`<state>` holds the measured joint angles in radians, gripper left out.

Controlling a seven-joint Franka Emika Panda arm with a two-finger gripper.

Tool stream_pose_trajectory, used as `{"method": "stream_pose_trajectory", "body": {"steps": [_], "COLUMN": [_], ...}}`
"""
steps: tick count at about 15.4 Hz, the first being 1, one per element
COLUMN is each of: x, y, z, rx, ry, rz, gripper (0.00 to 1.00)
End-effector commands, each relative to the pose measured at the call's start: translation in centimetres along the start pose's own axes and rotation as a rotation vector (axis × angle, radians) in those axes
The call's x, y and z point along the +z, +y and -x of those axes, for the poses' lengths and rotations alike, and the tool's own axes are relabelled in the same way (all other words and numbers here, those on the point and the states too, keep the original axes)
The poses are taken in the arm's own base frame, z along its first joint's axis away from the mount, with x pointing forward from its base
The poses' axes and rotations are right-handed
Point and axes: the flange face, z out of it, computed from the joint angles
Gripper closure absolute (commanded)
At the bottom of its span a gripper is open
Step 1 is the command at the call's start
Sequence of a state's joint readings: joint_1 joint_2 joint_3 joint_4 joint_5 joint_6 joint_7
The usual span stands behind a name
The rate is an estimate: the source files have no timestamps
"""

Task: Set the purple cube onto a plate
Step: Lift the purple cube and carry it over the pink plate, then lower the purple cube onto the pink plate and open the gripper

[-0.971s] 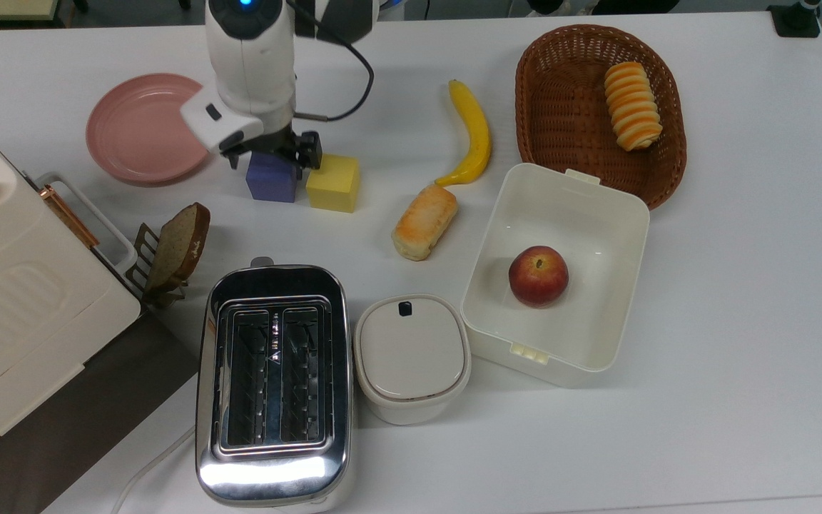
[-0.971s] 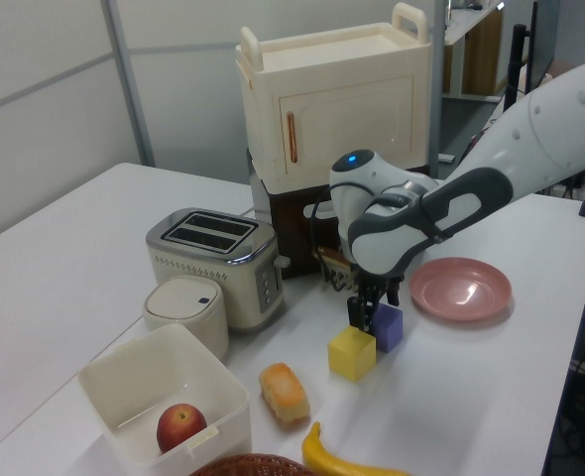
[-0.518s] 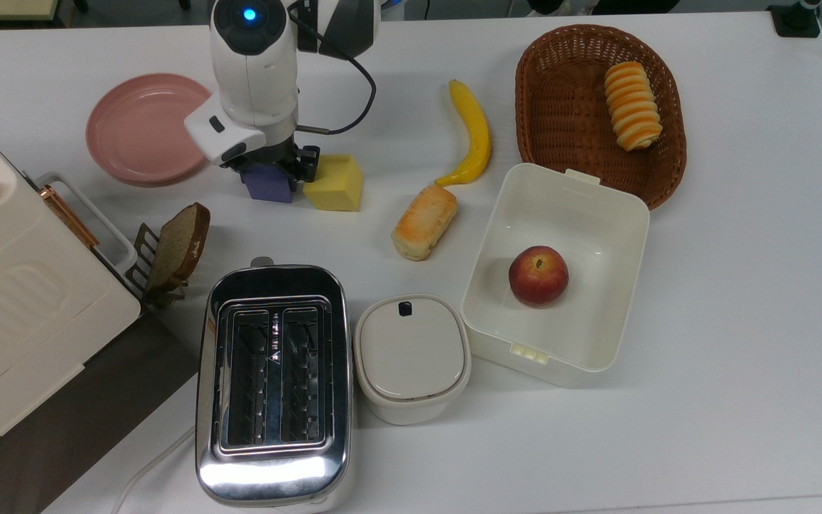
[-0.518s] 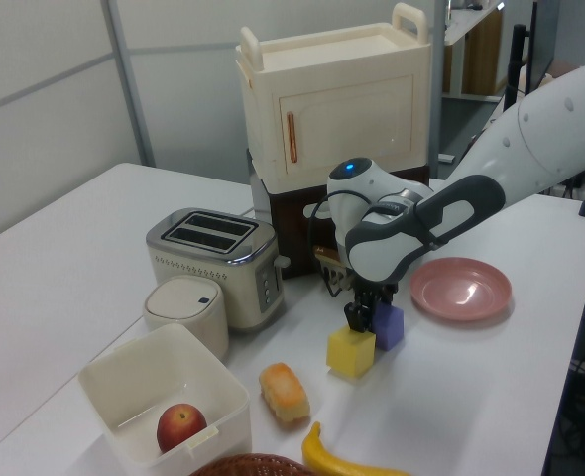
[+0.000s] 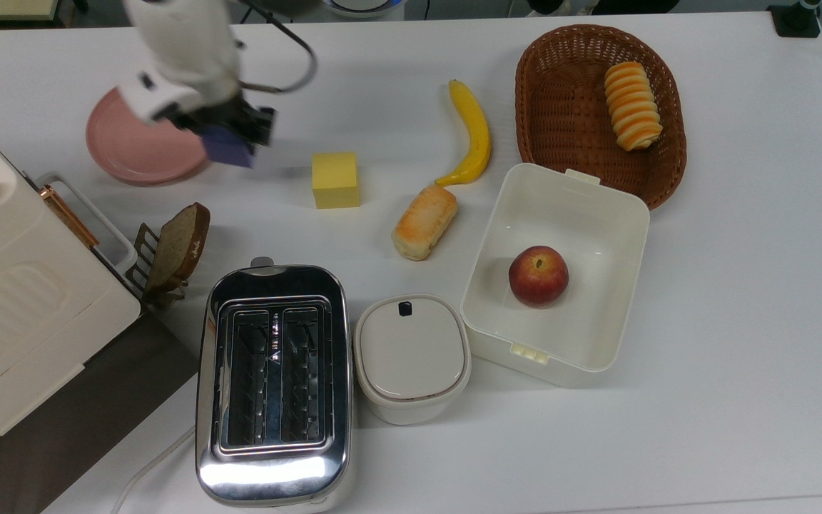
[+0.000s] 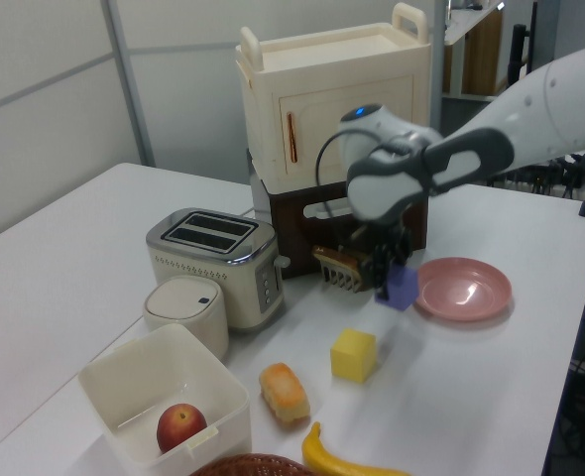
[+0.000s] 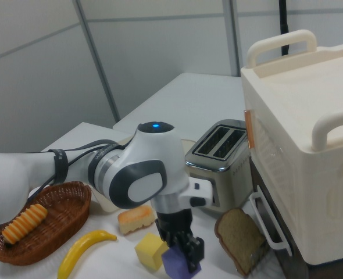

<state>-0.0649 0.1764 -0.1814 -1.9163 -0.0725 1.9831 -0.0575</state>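
While we count, the tally runs: two cubes, one plate, one banana (image 5: pixel 474 134), one apple (image 5: pixel 538 275), two bread rolls, one toast slice (image 5: pixel 177 245), one toaster (image 5: pixel 273 383). We see the purple cube (image 5: pixel 227 148) pinched between the dark fingers (image 5: pixel 263 127) of the gripper (image 5: pixel 224 127), lifted off the counter (image 5: pixel 739 285), hanging below the wrist. In the top view it hovers at the plate's (image 5: pixel 133 143) three o'clock rim, partly over the edge. The yellow cube (image 5: pixel 336 180) sits alone on the counter at the purple cube's four o'clock, well apart, with open white counter between them. At the plate's six o'clock the toast slice stands near.
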Motion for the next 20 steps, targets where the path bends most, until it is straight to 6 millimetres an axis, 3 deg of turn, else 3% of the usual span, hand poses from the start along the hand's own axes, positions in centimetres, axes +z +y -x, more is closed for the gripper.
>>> {"method": "stream_pose_trajectory", "body": {"steps": [1,4,7,8,9,10,11,15,17,20], "x": [1.6,3.7,5.9,6.0,6.1,6.0,5.9,4.4,0.8,-5.0], "y": [6.6,9.9,11.1,11.7,12.0,12.1,12.1,12.2,11.7,7.4], "z": [1.2,2.0,2.0,2.2,2.3,2.4,2.4,2.9,3.0,2.7], "rx": [0.025,0.041,0.061,0.063,0.041,0.03,0.025,0.009,0.011,0.039], "ry": [-0.025,0.0,0.019,0.019,0.016,0.015,0.013,-0.008,0.003,0.007], "rz": [-0.025,-0.018,-0.007,-0.008,-0.01,-0.011,-0.012,-0.025,-0.033,-0.044], "gripper": [0.94,0.85,0.78,0.7,0.48,0.16,0.0,0.0,0.0,0.0]}}
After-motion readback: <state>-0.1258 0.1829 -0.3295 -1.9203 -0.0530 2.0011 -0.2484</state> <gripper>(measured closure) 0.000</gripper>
